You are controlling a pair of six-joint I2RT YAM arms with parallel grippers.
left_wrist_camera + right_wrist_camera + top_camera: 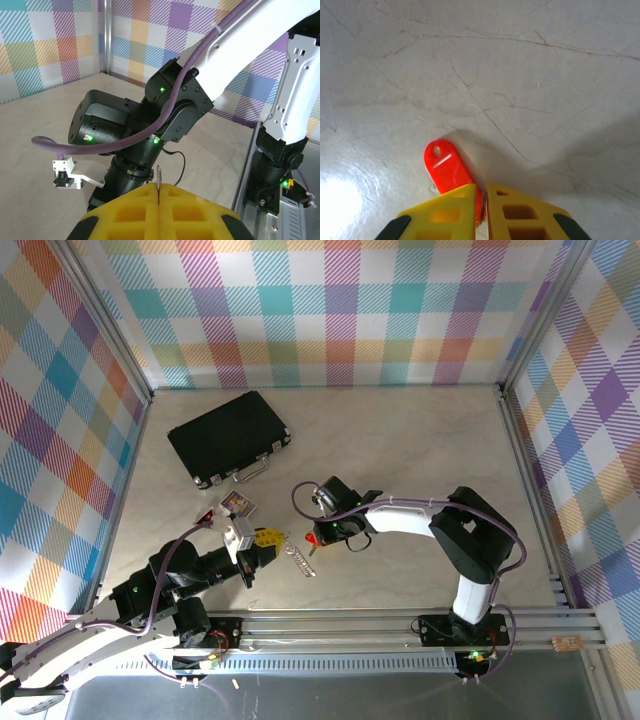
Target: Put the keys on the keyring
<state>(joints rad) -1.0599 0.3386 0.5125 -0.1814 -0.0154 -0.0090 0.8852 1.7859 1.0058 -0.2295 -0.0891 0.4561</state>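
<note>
The red key point(445, 167) lies on the pale table with its holed head pointing away. My right gripper point(481, 188) is shut on its near end, with the key's thin metal blade pinched in the narrow gap. From above, the red key point(313, 538) sits just left of the right gripper point(328, 532). My left gripper point(159, 186) is shut on the keyring point(158, 175), seen edge-on as a thin metal blade rising between the yellow fingers. In the top view the keyring's pale chain strip point(298, 559) hangs to the right of the left gripper point(266, 538), close to the key.
A black case point(228, 437) with a metal handle lies at the back left. A small printed card point(238, 504) rests just behind the left gripper. Plaid walls enclose the table, and an aluminium rail point(400, 625) runs along the near edge.
</note>
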